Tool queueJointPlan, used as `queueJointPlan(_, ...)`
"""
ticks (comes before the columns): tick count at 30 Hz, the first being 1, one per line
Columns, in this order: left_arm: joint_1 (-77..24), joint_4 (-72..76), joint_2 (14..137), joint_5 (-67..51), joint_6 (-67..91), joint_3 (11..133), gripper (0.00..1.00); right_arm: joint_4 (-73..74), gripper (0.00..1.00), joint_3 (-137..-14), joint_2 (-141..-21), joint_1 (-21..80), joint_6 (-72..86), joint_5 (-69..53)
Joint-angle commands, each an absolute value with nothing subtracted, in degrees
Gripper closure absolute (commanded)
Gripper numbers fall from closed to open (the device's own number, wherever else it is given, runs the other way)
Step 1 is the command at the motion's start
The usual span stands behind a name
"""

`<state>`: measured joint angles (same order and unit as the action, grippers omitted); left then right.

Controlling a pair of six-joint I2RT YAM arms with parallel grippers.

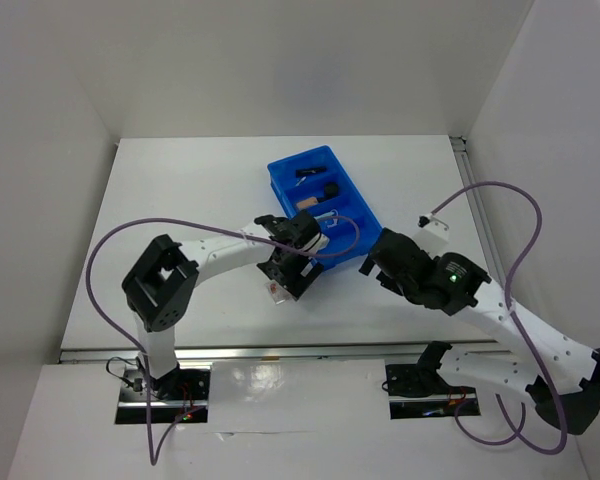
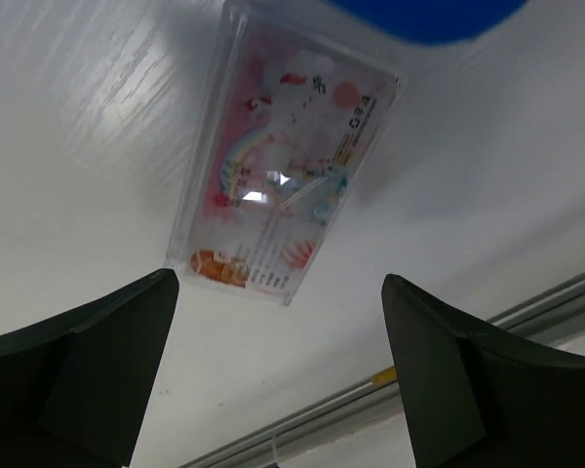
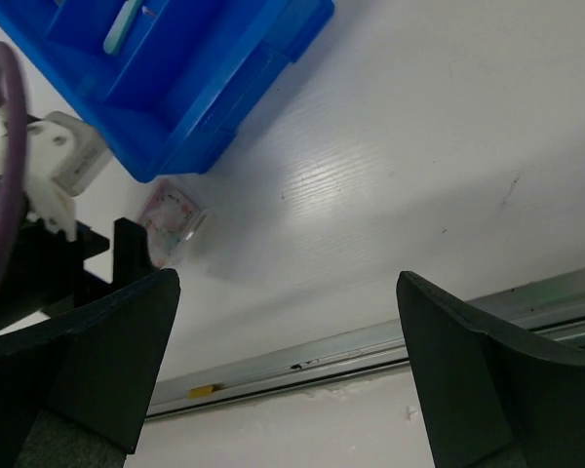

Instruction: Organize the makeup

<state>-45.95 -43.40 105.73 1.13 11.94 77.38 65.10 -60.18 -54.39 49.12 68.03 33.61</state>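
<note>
Left gripper (image 2: 278, 292) hangs wide, 2 fingers (image 2: 88, 380) empty, over the clear pink-red packet (image 2: 285, 166) lying flat on the table (image 2: 88, 136), right beside the blue tray (image 2: 424, 12). Risk: flat, slick packet, so closing fingers may skid off or shove it against the tray. Right gripper (image 3: 288, 283) spread, empty.

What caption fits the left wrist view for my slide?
Left claw open above the clear pink-red packet lying flat on the white table, blue tray just beyond it.
</note>
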Motion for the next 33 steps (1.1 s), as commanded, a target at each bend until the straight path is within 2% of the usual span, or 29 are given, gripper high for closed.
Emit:
queueJointPlan(1, -45.88, -42.55, 108.36, 4.38, 8.44, 80.59, 0.0, 68.55, 0.0, -60.56, -51.15, 48.96, 71.28, 37.62)
queueJointPlan(7, -46.93, -40.7, 111.27, 7.73, 6.86, 80.52, 0.0, 69.08, 0.0, -60.03, -50.36, 48.43, 71.28, 37.62)
queueJointPlan(14, -46.93, -37.35, 112.41, 5.37, 4.4, 78.22, 0.0, 67.42, 0.0, -60.03, -50.36, 48.43, 70.05, 37.62)
queueJointPlan(21, -46.93, -35.69, 111.45, 3.25, 5.09, 74.8, 0.16, 66.36, 0.0, -60.03, -50.89, 48.43, 69.52, 37.62)
queueJointPlan(24, -47.54, -35.07, 108.55, 3.25, 6.67, 73.04, 0.36, 65.83, 0.0, -60.03, -50.89, 48.43, 68.91, 37.62)
queueJointPlan(27, -47.55, -35.07, 104.52, 2.56, 7.73, 71.46, 0.49, 65.83, 0.0, -60.03, -51.41, 48.43, 68.91, 37.62)
queueJointPlan(33, -48.08, -42.26, 96.34, 1.41, 7.65, 72.68, 0.51, 67.32, 0.0, -62.04, -51.42, 48.43, 68.38, 38.14)
